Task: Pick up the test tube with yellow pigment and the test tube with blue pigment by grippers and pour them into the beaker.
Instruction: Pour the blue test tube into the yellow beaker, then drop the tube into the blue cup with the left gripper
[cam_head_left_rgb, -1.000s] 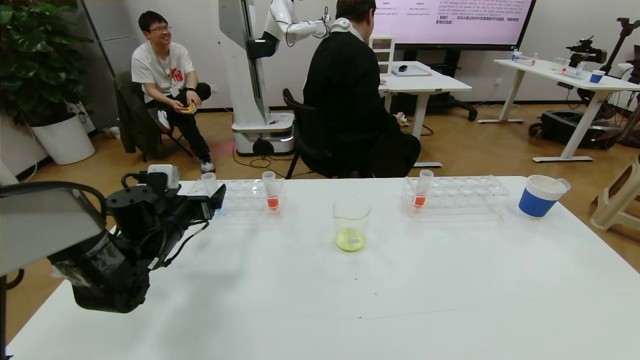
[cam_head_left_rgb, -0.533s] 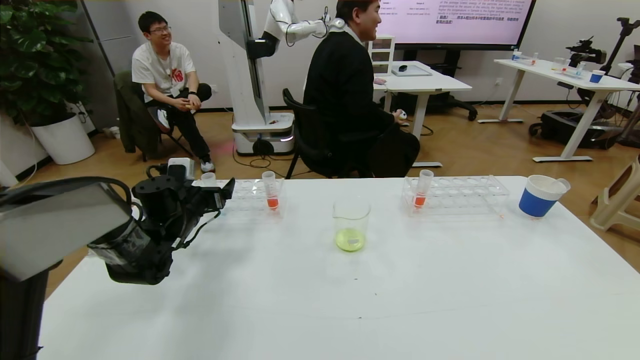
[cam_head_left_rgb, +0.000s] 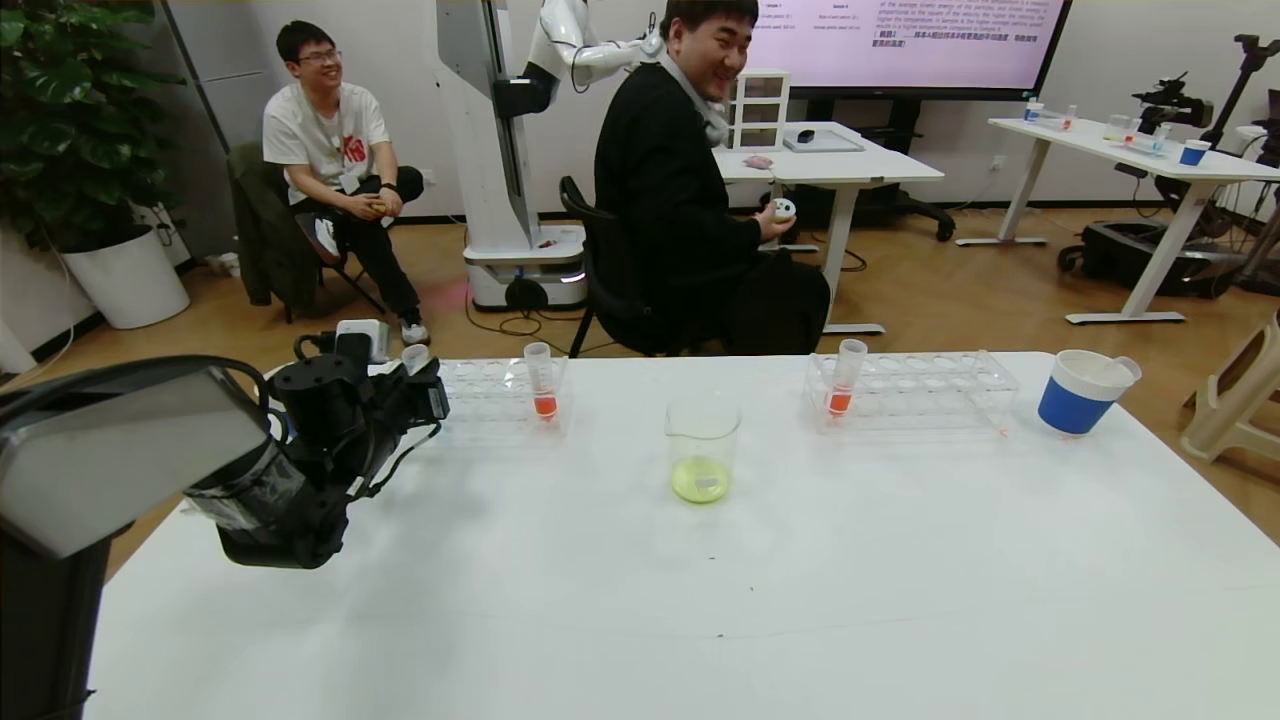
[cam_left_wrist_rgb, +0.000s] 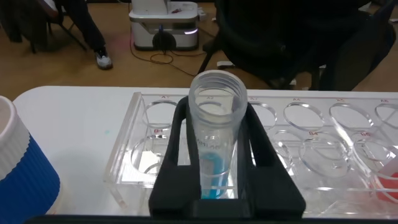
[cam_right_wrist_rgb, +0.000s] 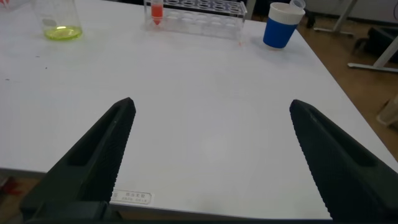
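Observation:
My left gripper (cam_head_left_rgb: 428, 388) is at the left end of the left clear rack (cam_head_left_rgb: 500, 392), shut on the test tube with blue pigment (cam_head_left_rgb: 415, 357). In the left wrist view the black fingers (cam_left_wrist_rgb: 176, 143) press both sides of this tube (cam_left_wrist_rgb: 214, 146). Cyan-blue liquid sits at its tip, down in the rack. The beaker (cam_head_left_rgb: 703, 440) stands mid-table with yellow-green liquid in its bottom. It also shows in the right wrist view (cam_right_wrist_rgb: 59, 22). The test tube with yellow pigment is not in view. My right gripper (cam_right_wrist_rgb: 211, 104) is open and empty above the table's near right part.
An orange-liquid tube (cam_head_left_rgb: 541, 382) stands in the left rack and another (cam_head_left_rgb: 845, 380) in the right rack (cam_head_left_rgb: 920, 392). A blue cup (cam_head_left_rgb: 1083, 392) stands at the far right, another (cam_left_wrist_rgb: 25, 177) beside the left rack. People sit beyond the table.
My left arm has moved forward to the left rack. Its fingers now sit around the blue-pigment tube. The man in black has turned round.

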